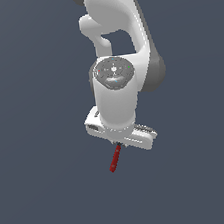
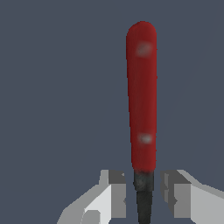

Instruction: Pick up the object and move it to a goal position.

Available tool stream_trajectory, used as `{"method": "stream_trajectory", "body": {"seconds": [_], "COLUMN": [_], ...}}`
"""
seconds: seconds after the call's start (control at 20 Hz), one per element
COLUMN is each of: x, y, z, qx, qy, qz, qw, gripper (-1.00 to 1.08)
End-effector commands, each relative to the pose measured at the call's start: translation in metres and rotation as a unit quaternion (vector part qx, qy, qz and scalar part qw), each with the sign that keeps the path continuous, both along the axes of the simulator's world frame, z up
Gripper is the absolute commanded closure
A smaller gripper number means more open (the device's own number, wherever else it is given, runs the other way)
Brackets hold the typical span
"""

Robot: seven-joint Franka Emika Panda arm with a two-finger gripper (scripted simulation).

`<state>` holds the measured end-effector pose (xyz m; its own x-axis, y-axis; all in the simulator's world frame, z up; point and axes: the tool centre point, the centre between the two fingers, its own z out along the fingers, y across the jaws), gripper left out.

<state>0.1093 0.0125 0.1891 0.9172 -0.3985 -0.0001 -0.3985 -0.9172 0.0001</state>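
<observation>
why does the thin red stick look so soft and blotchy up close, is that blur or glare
Wrist view: the thin dark-red stick with a blackish end has soft edges and two pale blotches, likely highlights; the white gripper fingers look blocky. Exterior view: flat, even lighting, no visible shadows, the stick small but readable.

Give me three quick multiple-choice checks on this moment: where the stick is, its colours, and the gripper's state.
1. Where is the stick?
A. Beside the arm's base
B. Hanging below the gripper
C. Above the wrist

2. What colours is the stick?
A. Blue throughout
B. White with a green end
C. Dark red with a blackish end

3. What do the fingers do?
A. Flank the stick's blackish end
B. Reach past the red tip
C. Sit out of view

Answers: 1 B, it juts down from the gripper in the exterior view. 2 C, the wrist view shows both colours. 3 A, one finger on each side.
</observation>
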Motion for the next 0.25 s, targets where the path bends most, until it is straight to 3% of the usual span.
{"method": "stream_trajectory", "body": {"seconds": [0.0,0.2], "x": [0.0032,0.0048], "y": [-0.0002,-0.0004], "z": [0.0025,0.0036], "qx": [0.0,0.0], "qy": [0.0,0.0], "qz": [0.0,0.0], "qw": [1.0,1.0], "gripper": [1.08,1.08]}}
